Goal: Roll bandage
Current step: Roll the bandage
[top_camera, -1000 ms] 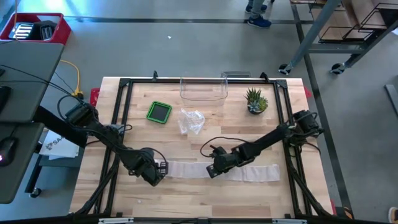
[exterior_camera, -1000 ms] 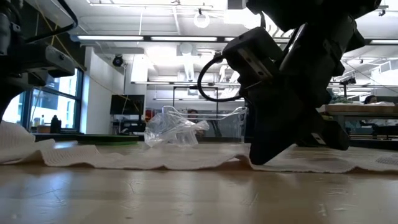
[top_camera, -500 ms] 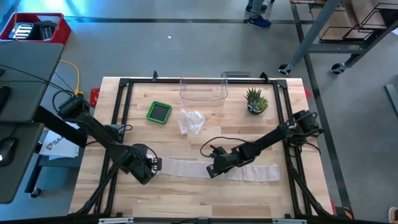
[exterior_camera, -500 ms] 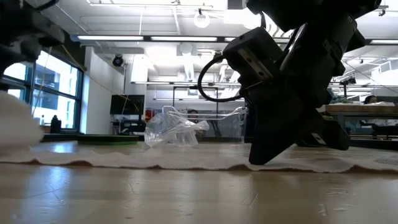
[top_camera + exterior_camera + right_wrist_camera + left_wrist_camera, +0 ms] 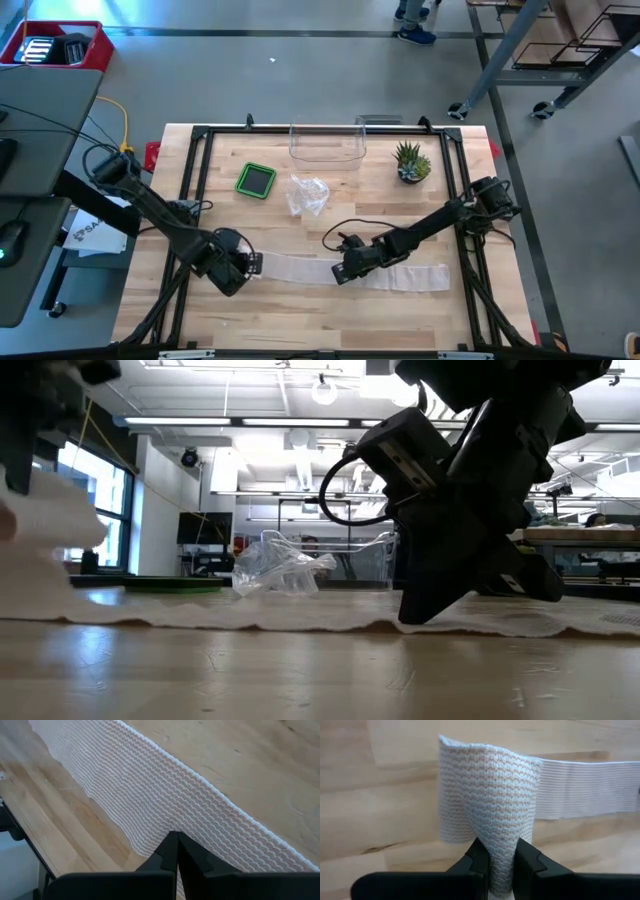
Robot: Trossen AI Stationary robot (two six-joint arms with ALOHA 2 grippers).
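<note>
Left wrist view: bandage (image 5: 487,800) end pinched in left jaws, lifted off worktop (image 5: 300,310); right jaws shut, pinning bandage midway. Risked slipping loose, fold collapsing.

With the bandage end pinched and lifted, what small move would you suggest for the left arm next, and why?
Probably fold it over toward the right: the left gripper pinches the bandage end upright, while the shut right gripper pins the flat strip.
</note>
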